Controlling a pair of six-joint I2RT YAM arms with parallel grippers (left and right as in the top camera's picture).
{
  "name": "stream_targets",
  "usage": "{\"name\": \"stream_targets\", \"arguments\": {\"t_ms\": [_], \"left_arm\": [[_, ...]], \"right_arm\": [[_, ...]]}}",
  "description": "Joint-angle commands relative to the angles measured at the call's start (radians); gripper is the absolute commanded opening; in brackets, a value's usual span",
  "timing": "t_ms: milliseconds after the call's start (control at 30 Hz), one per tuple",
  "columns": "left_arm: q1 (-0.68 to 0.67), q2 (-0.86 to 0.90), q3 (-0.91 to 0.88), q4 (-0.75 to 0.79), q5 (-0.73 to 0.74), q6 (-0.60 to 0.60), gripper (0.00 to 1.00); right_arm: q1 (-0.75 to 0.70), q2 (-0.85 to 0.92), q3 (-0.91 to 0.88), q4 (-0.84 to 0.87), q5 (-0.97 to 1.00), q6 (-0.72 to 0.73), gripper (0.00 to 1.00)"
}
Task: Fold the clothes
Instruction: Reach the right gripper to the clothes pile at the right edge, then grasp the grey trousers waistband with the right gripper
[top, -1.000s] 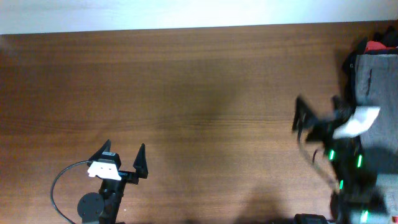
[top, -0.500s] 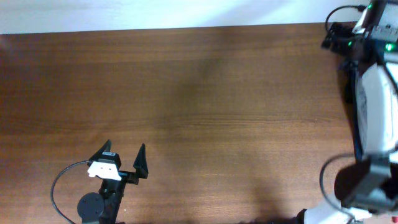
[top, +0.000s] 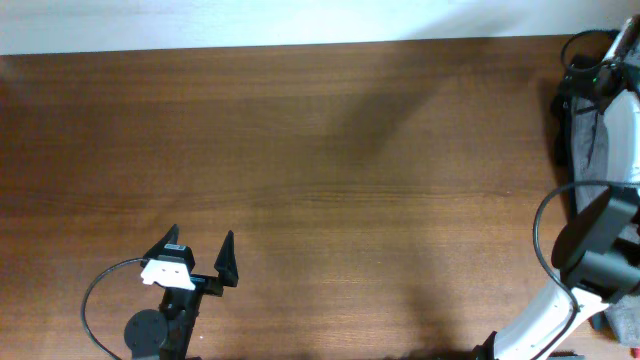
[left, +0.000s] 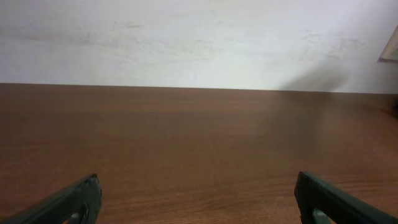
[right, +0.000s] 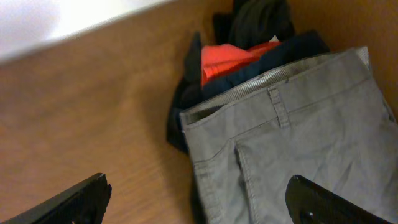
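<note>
The grey-olive shorts lie on top of a pile at the table's far right; the waistband with a belt loop faces the wall. In the overhead view only a strip of them shows beside my right arm. My right gripper is open and empty, hovering above the shorts' left edge. In the overhead view the right gripper is at the frame's top right corner, mostly hidden. My left gripper is open and empty near the table's front left; in the left wrist view only bare wood lies between its fingers.
Dark navy garments and a red cloth lie under the shorts, against the white wall. The wooden table stretches left of the pile. My right arm arches over the pile's left part.
My right arm has swung from the table's right middle up to the far right corner, over the pile. The left arm has not moved.
</note>
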Motion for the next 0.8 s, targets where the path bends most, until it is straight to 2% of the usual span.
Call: {"name": "stream_targets", "arguments": {"t_ms": [0,167,300,400,767], "left_arm": [[0.006,-0.008,0.003,-0.013,0.019,-0.009,0.99],[0.006,-0.008,0.003,-0.013,0.019,-0.009,0.99],[0.006,-0.008,0.003,-0.013,0.019,-0.009,0.99],[0.006,-0.008,0.003,-0.013,0.019,-0.009,0.99],[0.006,-0.008,0.003,-0.013,0.019,-0.010,0.99]], "right_arm": [[0.015,0.048,0.015,0.038,0.139,-0.148,0.95],[0.016,0.115,0.015,0.073,0.186,-0.204,0.95],[0.016,0.158,0.015,0.082,0.229,-0.204,0.93],[0.016,0.184,0.015,0.084,0.228,-0.216,0.88],[0.014,0.248,0.014,0.097,0.229,-0.215,0.84]]}}
